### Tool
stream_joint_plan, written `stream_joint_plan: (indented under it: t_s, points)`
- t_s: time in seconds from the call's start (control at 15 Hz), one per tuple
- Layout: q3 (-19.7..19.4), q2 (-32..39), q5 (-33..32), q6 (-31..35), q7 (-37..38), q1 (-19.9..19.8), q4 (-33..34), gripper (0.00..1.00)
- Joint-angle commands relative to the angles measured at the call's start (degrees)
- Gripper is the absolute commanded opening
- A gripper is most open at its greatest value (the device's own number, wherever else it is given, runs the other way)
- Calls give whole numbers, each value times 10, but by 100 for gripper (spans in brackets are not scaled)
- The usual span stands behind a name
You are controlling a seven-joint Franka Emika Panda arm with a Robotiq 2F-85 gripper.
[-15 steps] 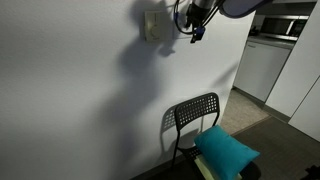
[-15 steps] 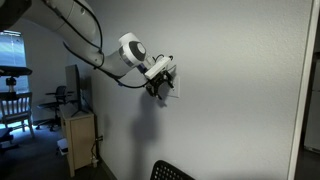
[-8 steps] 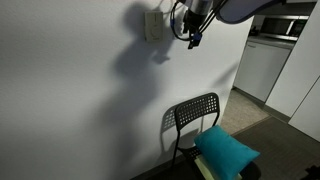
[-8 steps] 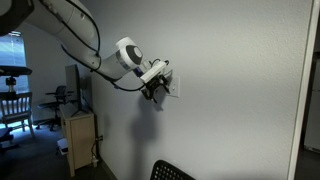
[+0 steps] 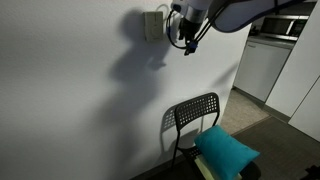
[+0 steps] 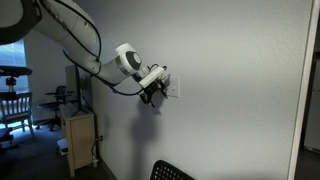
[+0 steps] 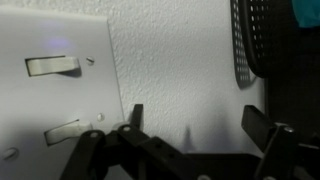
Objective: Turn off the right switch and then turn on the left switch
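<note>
Edges black two-finger gripper [image 7: 195, 113] down and away from small square white wall plate [image 5: 152, 24]; holds fingers apart, empty, just beside plate edge.

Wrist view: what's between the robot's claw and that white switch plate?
Only bare textured wall. In the wrist view the gripper hangs open beside the switch plate, its nearer finger close to the plate's edge; nothing else lies between.
</note>
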Motion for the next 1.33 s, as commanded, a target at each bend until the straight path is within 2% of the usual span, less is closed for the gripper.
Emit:
stream_joint_plan:
  t_s: [0.0,1.27]
  points:
    - [-6,5,-15,12,0,2,13,100]
    - [-17,8,-56,23,13,3,59,100]
